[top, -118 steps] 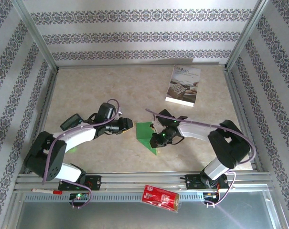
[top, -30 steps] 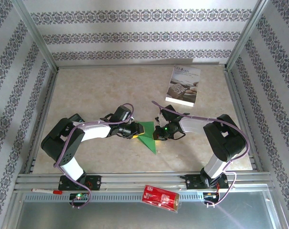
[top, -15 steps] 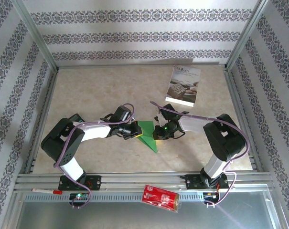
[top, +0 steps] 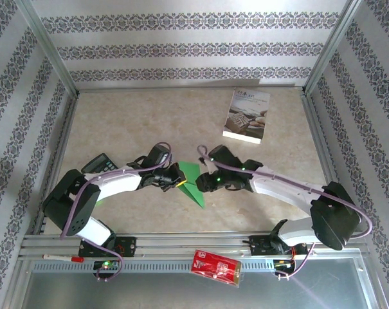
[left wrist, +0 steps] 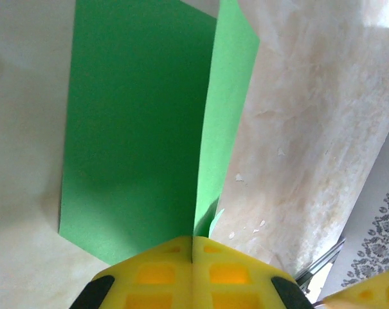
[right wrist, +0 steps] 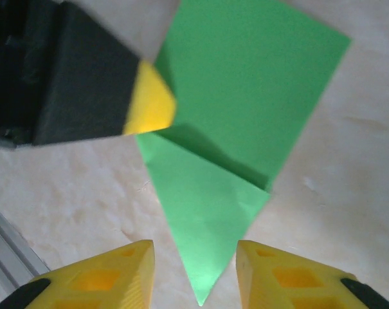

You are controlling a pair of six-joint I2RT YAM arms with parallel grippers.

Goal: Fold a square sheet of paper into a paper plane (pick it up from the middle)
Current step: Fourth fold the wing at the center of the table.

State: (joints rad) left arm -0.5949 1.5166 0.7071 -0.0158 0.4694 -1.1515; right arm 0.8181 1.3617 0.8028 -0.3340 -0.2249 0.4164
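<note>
Jaws of the left gripper (left wrist: 192, 243) clamp a raised flap of the green sheet of paper (left wrist: 136, 122) lying mid-table (top: 117, 122), the right gripper (right wrist: 195, 257) spread apart, straddling its pointed tip.

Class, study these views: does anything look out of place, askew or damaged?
The red packet lies tilted on the front rail, off the table. The green paper is half folded, one flap standing up in the shut left gripper. Nothing looks torn or spilled.
</note>
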